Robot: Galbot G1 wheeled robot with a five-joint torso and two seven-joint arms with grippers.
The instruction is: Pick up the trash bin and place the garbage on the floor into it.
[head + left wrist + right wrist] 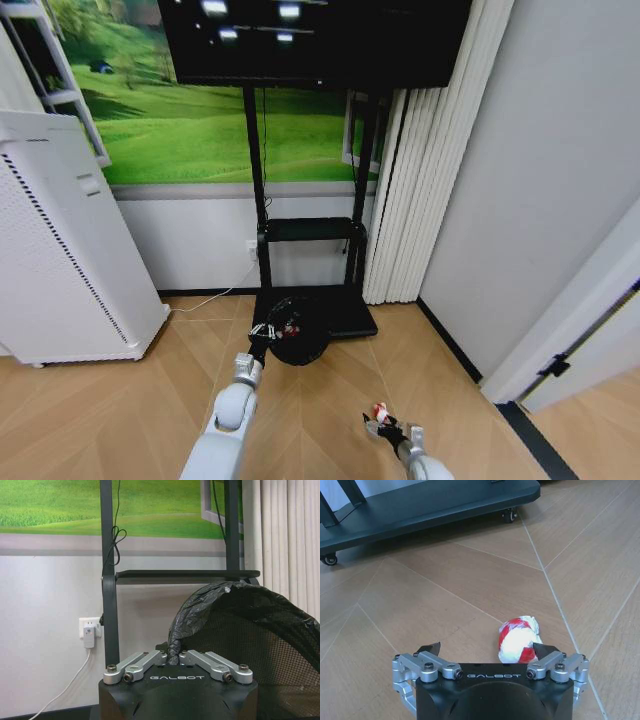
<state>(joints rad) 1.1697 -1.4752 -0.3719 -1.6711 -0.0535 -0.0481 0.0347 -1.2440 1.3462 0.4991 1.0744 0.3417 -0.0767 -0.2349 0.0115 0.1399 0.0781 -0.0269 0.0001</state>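
The trash bin [300, 340], black mesh with a black liner, hangs tilted in front of the TV stand with its mouth toward me. Red-and-white garbage [290, 328] lies inside it. My left gripper [262, 338] is shut on the bin's rim; in the left wrist view its fingers [150, 660] pinch the bunched liner beside the mesh wall [260, 645]. My right gripper [390, 430] [487, 649] is low over the floor [445, 580] and open. A red-and-white ball-like scrap [519, 637] [380, 410] lies on the wood between the jaws, close against one fingertip [542, 649].
The black TV stand [310, 230] with its wheeled base [420, 505] stands right behind the bin. A tall white perforated appliance [60, 250] is at the left, white curtains [420, 200] and a wall at the right. A dark floor strip [530, 430] runs at the lower right.
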